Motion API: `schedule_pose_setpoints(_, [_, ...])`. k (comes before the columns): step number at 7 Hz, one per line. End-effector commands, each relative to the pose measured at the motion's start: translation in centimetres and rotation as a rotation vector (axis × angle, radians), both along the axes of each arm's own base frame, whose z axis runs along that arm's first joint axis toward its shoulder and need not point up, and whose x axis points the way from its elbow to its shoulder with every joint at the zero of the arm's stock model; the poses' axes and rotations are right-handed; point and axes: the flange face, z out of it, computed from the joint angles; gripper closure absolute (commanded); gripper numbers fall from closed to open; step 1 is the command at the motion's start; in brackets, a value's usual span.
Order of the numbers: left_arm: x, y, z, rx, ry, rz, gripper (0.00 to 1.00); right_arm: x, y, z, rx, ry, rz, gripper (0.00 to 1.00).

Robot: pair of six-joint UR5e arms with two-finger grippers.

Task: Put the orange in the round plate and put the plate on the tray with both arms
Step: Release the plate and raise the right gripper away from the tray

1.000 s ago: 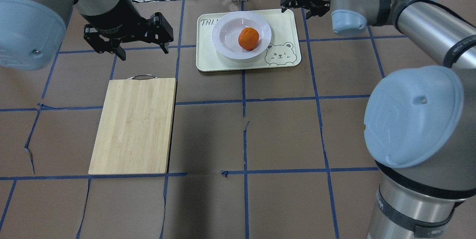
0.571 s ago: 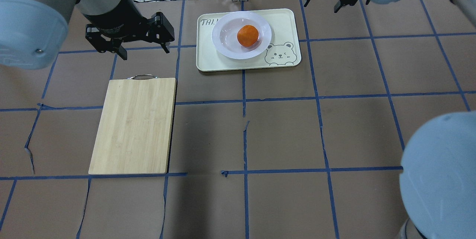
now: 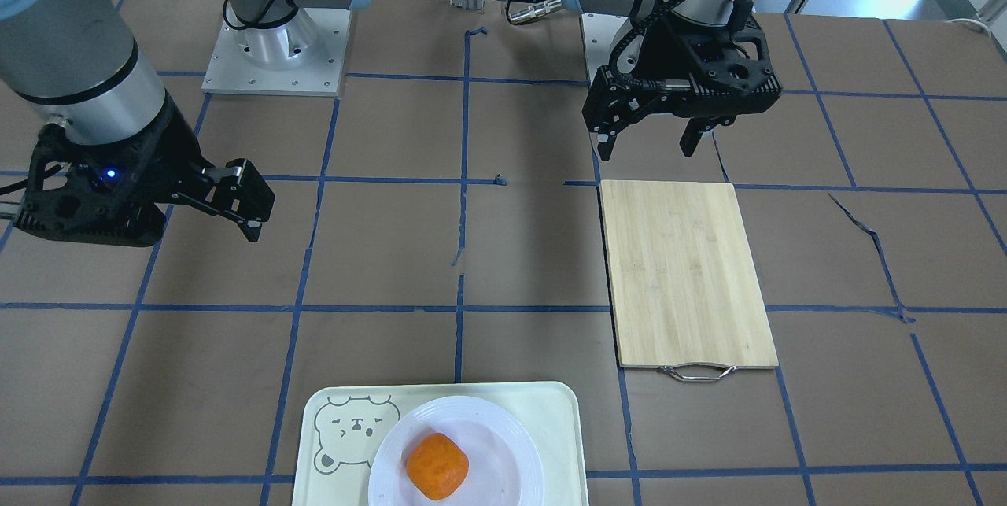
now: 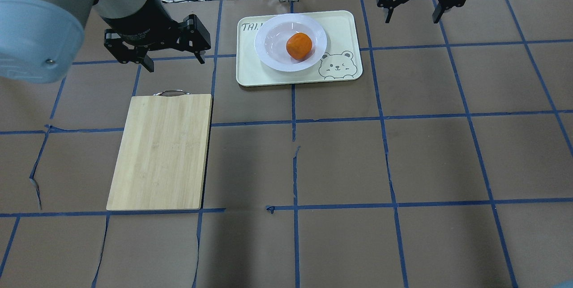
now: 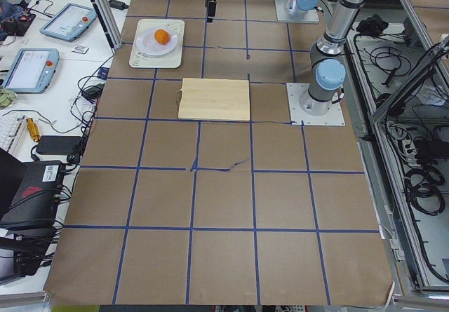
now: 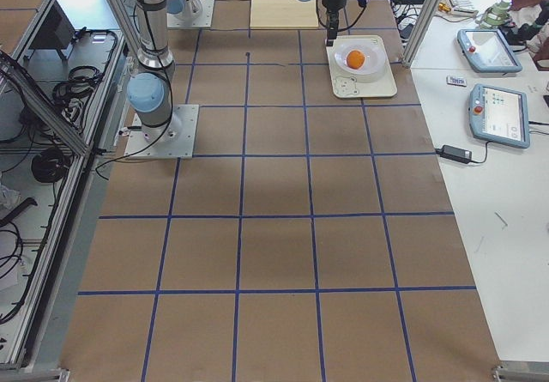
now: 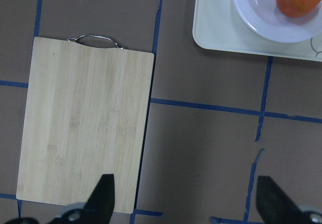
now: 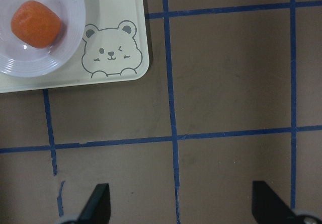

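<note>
Job looked done to me, so L claw & R claw hung spread, empty, w/ small dimpled orange in glossy white round plate on cream bear-face tray between them.

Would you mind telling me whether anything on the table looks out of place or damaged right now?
Nothing is spilled: the orange sits in the round plate on the tray. The only blemishes are breaks in the blue tape lines, one near the table's centre and one beyond the cutting board's left side.
</note>
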Motion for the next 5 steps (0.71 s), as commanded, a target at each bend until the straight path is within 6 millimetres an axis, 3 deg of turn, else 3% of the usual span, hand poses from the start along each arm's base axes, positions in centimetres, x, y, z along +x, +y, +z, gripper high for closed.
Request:
schedule_pose_setpoints(1, [0.0, 0.1, 0.1, 0.0, 0.0, -0.002, 0.0, -0.2, 1.7, 1.4, 0.013, 0.016, 0.07, 0.0])
schedule_pose_setpoints(5, [0.0, 0.1, 0.1, 0.0, -0.001, -0.002, 0.0, -1.1, 2.6, 2.1, 0.033, 0.035, 0.082, 0.0])
